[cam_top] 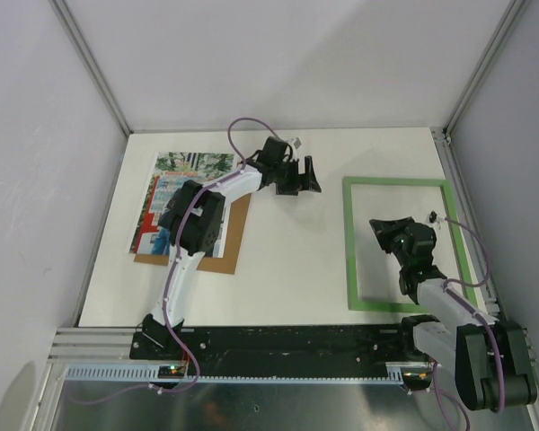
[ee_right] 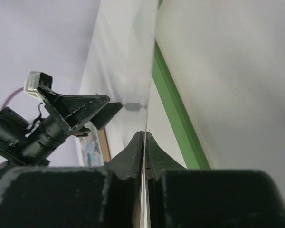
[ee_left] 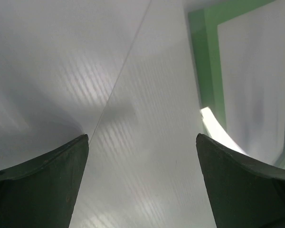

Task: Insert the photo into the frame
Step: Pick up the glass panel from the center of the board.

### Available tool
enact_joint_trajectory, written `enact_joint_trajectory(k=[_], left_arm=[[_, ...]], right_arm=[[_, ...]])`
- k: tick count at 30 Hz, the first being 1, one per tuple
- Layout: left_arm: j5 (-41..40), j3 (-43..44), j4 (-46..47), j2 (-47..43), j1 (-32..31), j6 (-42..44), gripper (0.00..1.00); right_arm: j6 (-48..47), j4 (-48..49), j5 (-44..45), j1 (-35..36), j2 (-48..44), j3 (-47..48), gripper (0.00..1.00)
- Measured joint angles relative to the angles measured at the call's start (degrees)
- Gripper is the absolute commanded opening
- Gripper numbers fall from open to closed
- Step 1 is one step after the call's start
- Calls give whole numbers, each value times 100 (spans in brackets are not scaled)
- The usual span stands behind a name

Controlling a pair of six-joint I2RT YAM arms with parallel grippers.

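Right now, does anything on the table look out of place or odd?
Two things. The right gripper is shut on what looks like a thin clear sheet, held on edge over the frame. The photo lies offset on the brown board, sticking out past its far edge.

The table (cam_top: 305, 260) is white, smooth and matt. At 3 o'clock on it, the frame (cam_top: 352, 242) shows a flat, matt green painted face. At 9 o'clock, the photo (cam_top: 193, 166) is colour-printed paper lying on a dull brown backing board (cam_top: 236, 235) that looks like cardboard. The left gripper (cam_top: 307, 180) and right gripper (cam_top: 377, 226) have matt black plastic fingers. The right pair pinches a thin clear sheet (ee_right: 145, 114), glossy and reflective. At 6 o'clock there are a ribbed aluminium rail (cam_top: 99, 341) and a brushed metal plate (cam_top: 251, 409).
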Motion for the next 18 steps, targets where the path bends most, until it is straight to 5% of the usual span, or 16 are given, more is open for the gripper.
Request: enact_joint_trajectory(k=[10, 18], left_arm=[[271, 76, -881, -892, 870, 164, 100], [1268, 221, -802, -2184, 2105, 66, 100]], right_arm=[[-1023, -1784, -726, -48, -28, 2055, 0], [-1631, -2288, -2535, -96, 0, 3432, 0]])
